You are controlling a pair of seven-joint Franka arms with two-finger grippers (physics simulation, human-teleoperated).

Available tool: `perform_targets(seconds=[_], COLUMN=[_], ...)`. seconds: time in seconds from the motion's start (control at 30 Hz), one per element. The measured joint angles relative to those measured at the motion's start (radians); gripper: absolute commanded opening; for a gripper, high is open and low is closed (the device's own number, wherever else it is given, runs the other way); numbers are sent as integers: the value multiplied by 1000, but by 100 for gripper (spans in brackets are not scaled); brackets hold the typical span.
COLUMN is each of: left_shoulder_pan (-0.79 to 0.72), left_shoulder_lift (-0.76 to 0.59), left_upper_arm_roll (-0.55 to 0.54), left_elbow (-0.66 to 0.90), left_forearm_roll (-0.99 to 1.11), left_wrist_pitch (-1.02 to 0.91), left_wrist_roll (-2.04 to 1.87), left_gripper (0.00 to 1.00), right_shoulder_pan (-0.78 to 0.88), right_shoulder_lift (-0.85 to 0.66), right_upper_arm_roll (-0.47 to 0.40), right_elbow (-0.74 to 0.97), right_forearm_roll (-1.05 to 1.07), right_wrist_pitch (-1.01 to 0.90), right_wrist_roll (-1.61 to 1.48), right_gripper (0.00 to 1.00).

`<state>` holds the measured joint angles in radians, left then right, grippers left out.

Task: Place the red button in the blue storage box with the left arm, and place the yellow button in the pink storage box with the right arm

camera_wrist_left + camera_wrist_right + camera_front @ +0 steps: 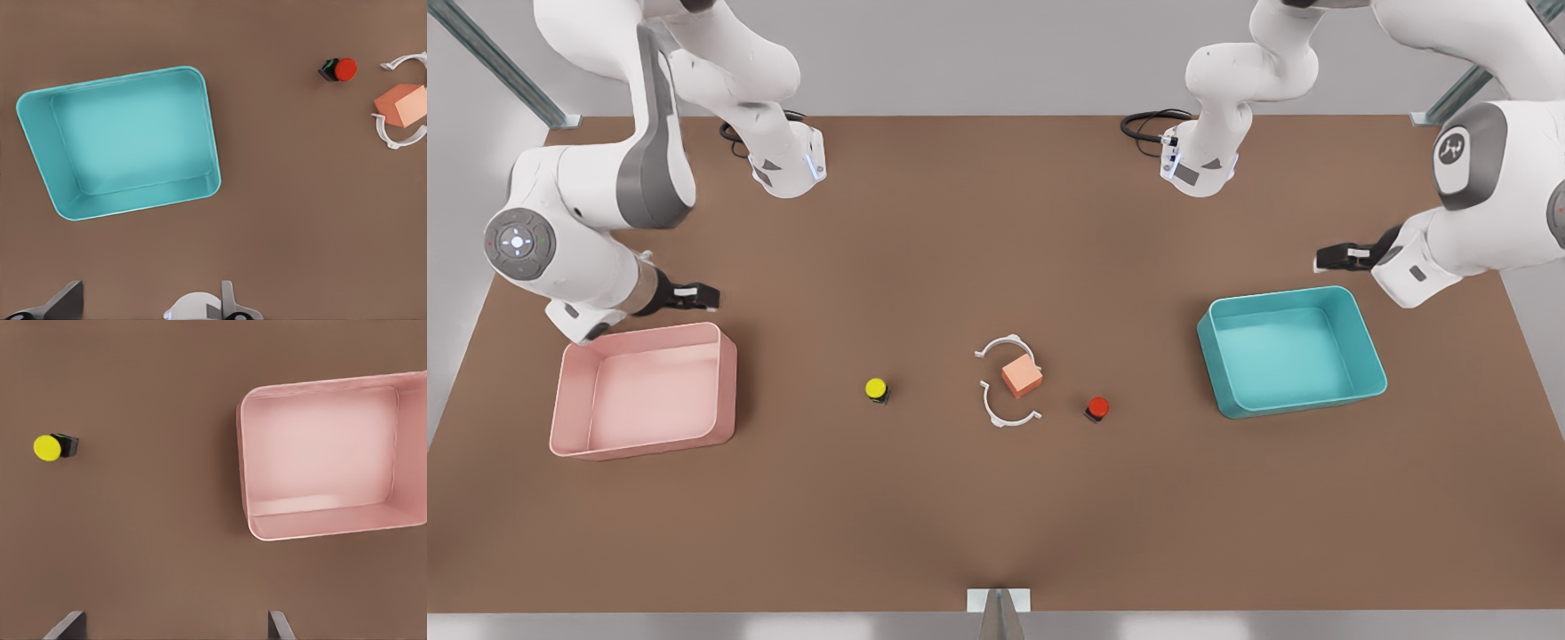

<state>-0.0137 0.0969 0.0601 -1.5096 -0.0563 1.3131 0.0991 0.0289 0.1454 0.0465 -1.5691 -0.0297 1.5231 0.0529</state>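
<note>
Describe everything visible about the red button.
The red button is a tiny glossy red domed cap on a small black square base, plastic by its look. It rests on the brown table, standing upright, untouched and apart from everything. It lies between the orange cube, which sits between two white curved pieces, and the blue storage box, nearer the cube. The left pincer hovers open beyond the box, far from it.

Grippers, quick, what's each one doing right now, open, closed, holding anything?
Left gripper: open, empty, beside the blue storage box.
Right gripper: open, empty, beside the pink storage box.
</note>
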Motion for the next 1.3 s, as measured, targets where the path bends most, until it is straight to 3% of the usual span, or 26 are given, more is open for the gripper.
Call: perform_targets(seconds=[0.1, 0.23, 0.37, 0.63, 0.9, 0.93, 1.0, 1.03, 1.07, 1.1, 1.17, 1.23, 1.3], left_shoulder_pan=[-38, -291, -376, -471, -486, -486, -487, -488, -491, -495, -499, -500, -500], left_shoulder_lift=[40, 175, 318, 549, 616, 625, 653, 672, 683, 688, 689, 687, 684], left_upper_arm_roll=[-1, -3, -3, -2, -2, -2, -2, -2, -2, -2, -2, -2, -2], left_elbow=[1, -54, -87, 10, -28, -32, -31, -29, -28, -27, -24, -17, -15], left_forearm_roll=[-2, -5, -17, -42, -46, -46, -45, -45, -45, -45, -46, -47, -44], left_wrist_pitch=[63, 204, 398, 730, 868, 876, 889, 897, 907, 916, 931, 941, 948], left_wrist_roll=[6, -18, -48, -132, -198, -205, -216, -222, -227, -232, -242, -251, -263], left_gripper=[100, 100, 100, 100, 100, 100, 100, 100, 89, 71, 66, 52, 46], right_shoulder_pan=[1, 219, 305, 303, 272, 269, 268, 268, 268, 269, 267, 267, 267], right_shoulder_lift=[59, 399, 552, 580, 530, 529, 532, 533, 533, 533, 532, 532, 531], right_upper_arm_roll=[1, 28, 116, 94, 109, 110, 111, 111, 111, 109, 107, 108, 111], right_elbow=[74, 275, 117, 16, -137, -140, -139, -138, -139, -139, -139, -139, -139], right_forearm_roll=[13, 54, -4, -75, -83, -83, -83, -82, -82, -82, -82, -82, -82], right_wrist_pitch=[62, 139, 362, 659, 756, 763, 775, 780, 784, 787, 792, 795, 795], right_wrist_roll=[3, 8, 39, 102, 137, 141, 147, 149, 152, 154, 159, 164, 168], right_gripper=[100, 100, 100, 100, 99, 91, 62, 60, 60, 60, 60, 59, 58])
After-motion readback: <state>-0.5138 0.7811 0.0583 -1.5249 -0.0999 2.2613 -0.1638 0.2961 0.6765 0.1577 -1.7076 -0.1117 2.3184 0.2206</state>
